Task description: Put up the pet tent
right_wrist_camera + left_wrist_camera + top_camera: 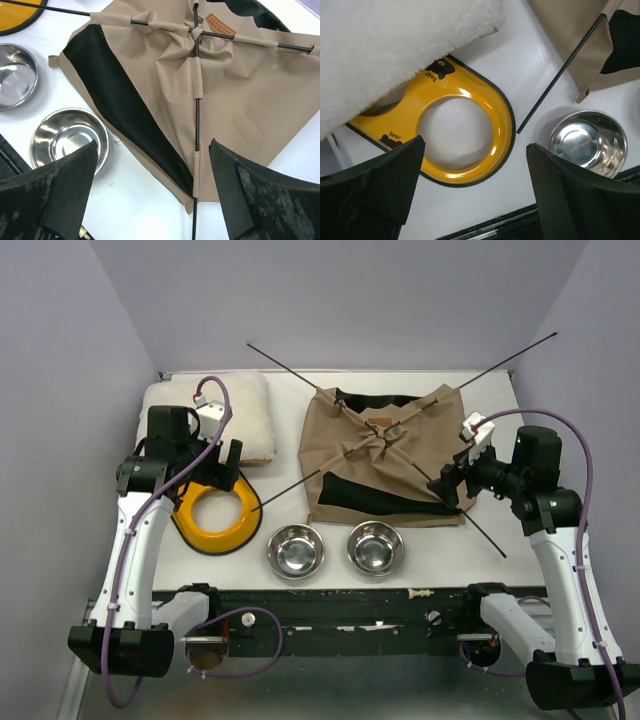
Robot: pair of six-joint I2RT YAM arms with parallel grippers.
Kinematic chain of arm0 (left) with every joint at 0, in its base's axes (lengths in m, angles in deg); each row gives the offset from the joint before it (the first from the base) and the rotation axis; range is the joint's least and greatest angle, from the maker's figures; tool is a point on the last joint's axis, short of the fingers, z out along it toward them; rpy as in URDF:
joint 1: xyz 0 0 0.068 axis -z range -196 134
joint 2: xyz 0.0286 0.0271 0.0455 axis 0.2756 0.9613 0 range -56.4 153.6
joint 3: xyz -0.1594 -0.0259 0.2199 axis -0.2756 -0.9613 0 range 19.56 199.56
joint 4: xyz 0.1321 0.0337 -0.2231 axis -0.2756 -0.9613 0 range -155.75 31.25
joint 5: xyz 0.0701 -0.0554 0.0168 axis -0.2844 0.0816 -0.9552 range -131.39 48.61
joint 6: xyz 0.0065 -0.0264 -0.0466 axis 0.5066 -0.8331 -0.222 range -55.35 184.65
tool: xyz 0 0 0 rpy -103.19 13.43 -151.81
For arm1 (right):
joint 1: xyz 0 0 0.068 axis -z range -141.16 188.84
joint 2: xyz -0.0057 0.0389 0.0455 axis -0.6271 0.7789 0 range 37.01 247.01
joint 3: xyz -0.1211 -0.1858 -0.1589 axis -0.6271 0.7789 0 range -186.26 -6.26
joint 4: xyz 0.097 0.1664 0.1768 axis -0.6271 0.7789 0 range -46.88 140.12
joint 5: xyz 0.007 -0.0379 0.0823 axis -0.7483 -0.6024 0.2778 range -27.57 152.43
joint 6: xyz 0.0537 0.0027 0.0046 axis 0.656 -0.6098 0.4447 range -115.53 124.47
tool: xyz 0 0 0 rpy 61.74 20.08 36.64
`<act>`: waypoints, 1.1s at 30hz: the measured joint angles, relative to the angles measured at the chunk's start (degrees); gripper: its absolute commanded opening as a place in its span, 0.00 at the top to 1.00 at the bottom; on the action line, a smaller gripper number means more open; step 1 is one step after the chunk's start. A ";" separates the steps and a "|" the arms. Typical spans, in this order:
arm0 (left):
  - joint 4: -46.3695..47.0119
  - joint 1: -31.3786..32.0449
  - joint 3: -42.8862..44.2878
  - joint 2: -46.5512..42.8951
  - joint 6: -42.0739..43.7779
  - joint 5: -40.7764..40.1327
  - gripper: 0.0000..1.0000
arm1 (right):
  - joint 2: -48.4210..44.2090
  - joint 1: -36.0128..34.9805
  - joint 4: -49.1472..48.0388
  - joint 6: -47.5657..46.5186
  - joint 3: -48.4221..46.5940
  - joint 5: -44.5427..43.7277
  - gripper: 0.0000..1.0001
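The pet tent (385, 460) lies flat, not raised, on the white table (440, 545), to the right of the middle. It is of tan fabric with a black mesh panel (120, 100). Two thin black poles (285, 374) pass through fabric sleeves, cross at its centre and reach out beyond the corners. A small brown label patch (220, 24) sits just beside the crossing.

Matt khaki cloth tent (235, 95), shiny metal bowls (296, 550), glossy yellow ring (465, 145).

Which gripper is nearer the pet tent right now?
Right. The right gripper hovers over the pet tent; the left gripper is off to its left, above the yellow ring stand.
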 measured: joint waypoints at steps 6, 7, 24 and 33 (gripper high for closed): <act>3.37 -0.02 -1.49 -4.04 5.57 -3.85 0.01 | -1.70 0.00 -1.38 0.72 1.40 2.69 0.00; 2.71 0.00 -1.25 -4.26 8.04 -3.23 0.01 | -1.57 0.00 -1.38 0.26 1.40 3.63 0.00; -0.85 14.51 -10.93 5.66 14.73 12.52 0.10 | 16.92 -18.16 -4.35 -3.39 -2.97 8.28 0.05; 6.75 12.66 -10.47 12.39 16.02 14.45 0.16 | 26.69 -28.11 -17.40 4.42 -1.81 1.38 0.08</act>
